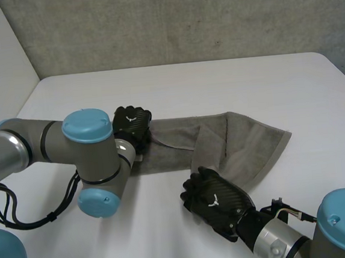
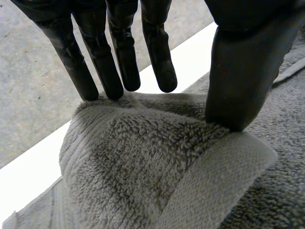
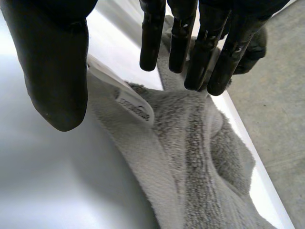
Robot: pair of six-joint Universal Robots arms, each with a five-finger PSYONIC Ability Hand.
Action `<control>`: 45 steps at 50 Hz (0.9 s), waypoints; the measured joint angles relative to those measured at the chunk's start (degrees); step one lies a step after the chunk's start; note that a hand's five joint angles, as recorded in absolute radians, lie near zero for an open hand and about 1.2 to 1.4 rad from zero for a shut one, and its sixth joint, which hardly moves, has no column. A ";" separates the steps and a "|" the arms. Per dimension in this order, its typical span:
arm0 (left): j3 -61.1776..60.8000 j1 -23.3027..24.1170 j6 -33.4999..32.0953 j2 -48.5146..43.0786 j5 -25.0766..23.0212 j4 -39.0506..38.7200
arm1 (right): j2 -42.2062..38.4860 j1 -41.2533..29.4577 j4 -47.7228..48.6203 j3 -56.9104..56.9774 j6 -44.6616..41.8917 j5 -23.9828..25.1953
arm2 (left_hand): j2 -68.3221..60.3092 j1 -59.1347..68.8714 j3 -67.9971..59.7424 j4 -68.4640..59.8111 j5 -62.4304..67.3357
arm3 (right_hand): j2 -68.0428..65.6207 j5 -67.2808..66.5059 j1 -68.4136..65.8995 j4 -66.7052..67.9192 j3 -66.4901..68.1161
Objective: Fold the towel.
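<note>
A grey towel (image 1: pixel 240 141) lies in a long, partly folded strip across the middle of the white table (image 1: pixel 217 83). My left hand (image 1: pixel 133 123) is at the towel's left end. In its wrist view a raised hump of towel (image 2: pixel 143 167) sits between its straight fingers (image 2: pixel 119 57) and its thumb (image 2: pixel 243 71), which presses into the cloth. My right hand (image 1: pixel 218 200) is at the towel's near edge, about midway along. There its thumb (image 3: pixel 55 71) and fingers (image 3: pixel 190 43) stand apart above the towel (image 3: pixel 200 157), over a white label (image 3: pixel 136 106) at the hem.
The table's far edge runs along a grey wall (image 1: pixel 181 19), and its left edge slants past my left arm (image 1: pixel 53 145). Bare table lies beyond the towel and to its right.
</note>
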State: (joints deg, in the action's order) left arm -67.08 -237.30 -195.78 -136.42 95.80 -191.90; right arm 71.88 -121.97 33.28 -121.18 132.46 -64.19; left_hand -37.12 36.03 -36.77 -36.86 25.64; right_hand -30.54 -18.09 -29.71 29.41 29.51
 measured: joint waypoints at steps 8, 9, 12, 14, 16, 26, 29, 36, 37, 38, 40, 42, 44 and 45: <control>-0.06 0.04 -3.57 0.43 3.37 -0.10 | -0.93 -1.25 2.89 -1.01 -1.08 -0.05 | 1.15 -0.98 0.94 1.02 -1.30 | 0.00 0.00 -0.01 0.00 0.00; -0.07 0.05 -4.12 0.44 3.78 -0.14 | -0.98 -1.48 3.63 -1.14 -1.09 -0.14 | 1.16 -0.98 0.93 1.02 -1.41 | 0.00 -0.04 -0.02 0.00 0.00; -0.07 0.07 -5.11 0.37 4.47 -0.19 | -1.17 -1.91 5.32 -1.35 -1.11 -0.38 | 1.16 -0.98 0.94 1.02 -1.41 | 0.00 -0.12 0.00 0.00 0.00; -0.04 0.08 -5.72 0.21 4.85 -0.22 | -1.55 -2.19 6.98 -1.41 -1.21 -0.64 | 1.16 -0.98 0.93 1.02 -1.41 | 0.00 -0.16 -0.03 0.01 0.00; -0.02 0.08 -5.98 0.08 4.98 -0.23 | -1.94 -2.31 7.96 -1.35 -1.39 -0.78 | 1.16 -0.99 0.93 1.02 -1.41 | 0.00 -0.36 -0.03 0.00 0.00; 0.05 0.09 -6.08 -0.28 5.04 -0.31 | -5.94 -2.32 9.41 0.55 -4.26 -1.06 | 1.16 -0.99 0.94 1.02 -1.41 | -0.20 -2.43 -0.80 0.84 0.73; 0.12 0.09 -6.07 -0.32 5.02 -0.30 | -7.30 -2.27 9.37 1.25 -5.25 -1.11 | 1.16 -0.98 0.93 1.02 -1.41 | -0.20 -3.47 -1.46 1.74 1.66; 0.37 0.09 -6.09 -0.57 4.89 -0.15 | -8.98 -2.16 9.08 2.43 -6.55 -1.31 | 0.33 0.74 -0.04 0.12 0.99 | -15.79 -17.62 -16.27 16.51 16.42; 0.40 0.09 -6.10 -0.64 4.87 -0.11 | -8.92 -2.12 9.01 2.52 -6.65 -1.36 | -1.49 2.75 -1.92 -1.41 2.87 | -22.01 -23.26 -22.40 21.86 22.29; 0.42 0.09 -6.10 -0.68 4.85 -0.09 | -8.87 -2.10 8.99 2.55 -6.69 -1.39 | -2.85 4.12 -3.29 -3.04 4.24 | -24.47 -25.83 -24.90 24.28 24.19; 0.48 0.09 -6.11 -0.78 4.81 -0.03 | -8.37 -1.99 8.94 2.61 -6.74 -1.48 | -10.00 10.95 -10.21 -10.24 10.85 | -33.90 -36.09 -35.34 34.04 33.76; 0.56 0.09 -6.12 -0.83 4.77 0.05 | -7.59 -1.90 8.92 2.54 -6.67 -1.48 | -21.29 21.96 -21.10 -20.75 21.61 | -42.00 -44.00 -42.99 41.53 41.57; 0.65 0.09 -6.14 -0.87 4.72 0.17 | -6.51 -1.79 8.92 2.37 -6.52 -1.48 | -28.58 28.43 -27.99 -28.62 28.95 | -44.44 -48.21 -46.08 46.29 45.29; 0.71 0.09 -6.15 -0.84 4.69 0.28 | -5.80 -1.73 8.94 2.26 -6.39 -1.48 | -33.14 32.08 -31.78 -32.50 32.46 | -44.44 -48.25 -46.08 46.72 45.39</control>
State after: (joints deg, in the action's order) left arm -66.37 -237.22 -201.93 -137.26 100.49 -191.61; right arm 66.07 -123.70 42.22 -118.93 126.07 -65.66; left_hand -70.26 68.11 -68.56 -69.35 58.10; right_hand -74.98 -66.33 -75.78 76.13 74.90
